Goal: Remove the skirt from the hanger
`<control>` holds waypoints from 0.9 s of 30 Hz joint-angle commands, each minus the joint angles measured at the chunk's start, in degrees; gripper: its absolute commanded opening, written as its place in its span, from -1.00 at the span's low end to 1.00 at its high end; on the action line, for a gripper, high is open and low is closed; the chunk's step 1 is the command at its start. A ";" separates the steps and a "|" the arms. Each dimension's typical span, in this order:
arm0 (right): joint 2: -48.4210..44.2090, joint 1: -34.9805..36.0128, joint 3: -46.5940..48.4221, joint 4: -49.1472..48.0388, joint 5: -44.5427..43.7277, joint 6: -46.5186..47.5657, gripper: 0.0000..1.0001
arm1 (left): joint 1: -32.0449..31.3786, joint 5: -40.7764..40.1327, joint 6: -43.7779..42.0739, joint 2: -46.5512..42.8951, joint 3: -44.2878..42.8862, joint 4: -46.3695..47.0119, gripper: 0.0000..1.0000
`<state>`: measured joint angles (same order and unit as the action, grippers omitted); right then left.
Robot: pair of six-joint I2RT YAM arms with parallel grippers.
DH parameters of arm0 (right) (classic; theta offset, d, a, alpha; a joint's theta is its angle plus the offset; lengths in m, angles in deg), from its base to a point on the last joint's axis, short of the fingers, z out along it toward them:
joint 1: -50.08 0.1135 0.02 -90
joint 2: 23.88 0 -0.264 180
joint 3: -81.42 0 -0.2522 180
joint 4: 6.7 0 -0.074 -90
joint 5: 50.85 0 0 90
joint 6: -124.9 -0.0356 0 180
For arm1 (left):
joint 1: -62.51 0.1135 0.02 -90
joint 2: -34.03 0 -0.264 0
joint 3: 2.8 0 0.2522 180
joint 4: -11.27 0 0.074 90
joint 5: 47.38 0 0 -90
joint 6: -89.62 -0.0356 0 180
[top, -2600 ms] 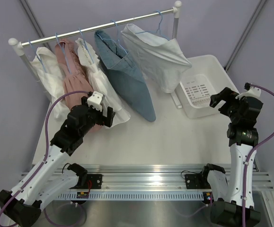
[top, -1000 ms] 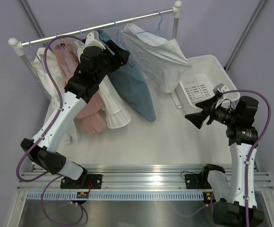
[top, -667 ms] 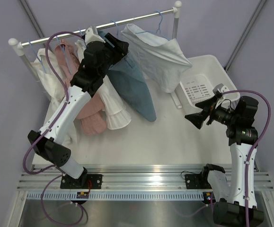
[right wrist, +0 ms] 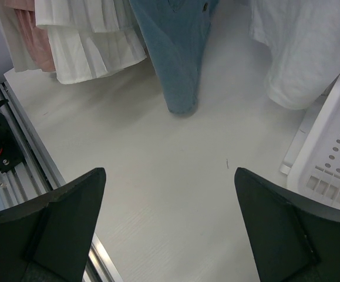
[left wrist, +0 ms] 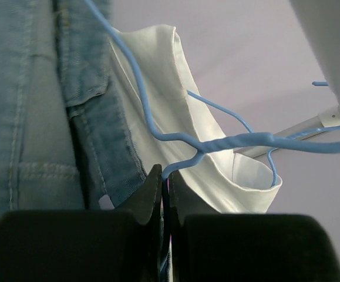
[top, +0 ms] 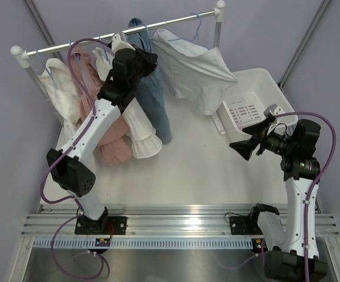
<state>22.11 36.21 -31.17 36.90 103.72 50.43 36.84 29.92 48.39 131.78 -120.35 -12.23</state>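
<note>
Denim skirt (top: 155,100) hangs at the middle of the rail (top: 87,42), far side of the table (top: 205,170), its hem reaching down near the tabletop. It looks narrow and bunched, with its top edge riding up at the rail line, likely because it is being held from above. It is on its blue wire hanger (left wrist: 216,143). The left wrist view shows the waistband filling the left of the frame and the wire running right from it. Whether the hook sits on the rail or just off it cannot be told. Left gripper (top: 141,59) is raised to the rail, fingers pinched tight on the hanger wire where its twist meets the shoulder. This hold is on the wire rather than the cloth, probably to steady or lift the hanger so the skirt can be drawn off it. On the left, a white tiered garment (top: 139,126) and a pink one (top: 114,147) press against the skirt, with the left arm lying across them. On the right, a larger white garment (top: 193,64) hangs just beside it. Right gripper (top: 243,147) is well apart on the right, hovering over bare table near the white basket (top: 252,73), fingers spread wide and holding nothing. It faces the skirt's hem, which shows in the right wrist view, so it seems set to pull the fabric down. Skirt not yet freed.
</note>
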 commanded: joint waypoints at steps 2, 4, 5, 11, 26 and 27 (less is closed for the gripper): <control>-0.56 0.33 0.49 0.56 0.55 1.17 0.99 | 0.45 5.15 -2.80 -1.34 -2.64 8.42 -1.00; -0.47 0.33 0.49 0.65 0.46 1.26 0.99 | 0.45 8.04 -4.03 -1.69 -3.35 9.47 -1.00; -0.47 0.33 0.49 0.74 0.46 1.34 0.99 | 0.45 9.27 -5.78 -1.69 -3.70 9.91 -1.00; -0.47 0.33 0.49 0.74 0.29 1.52 0.99 | 0.45 15.78 -8.61 -2.83 -6.25 11.41 -1.00; -0.38 0.33 0.23 2.50 2.75 4.07 0.99 | 0.62 25.19 -9.13 -17.68 10.79 9.91 -1.00; -0.38 0.33 0.23 3.02 3.71 4.68 0.99 | 0.71 26.15 -9.31 -18.56 12.89 8.17 -1.00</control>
<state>22.14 36.21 -31.17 38.80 104.49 52.92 37.34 51.90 41.38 119.85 -109.18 -10.48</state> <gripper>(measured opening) 0.993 0.031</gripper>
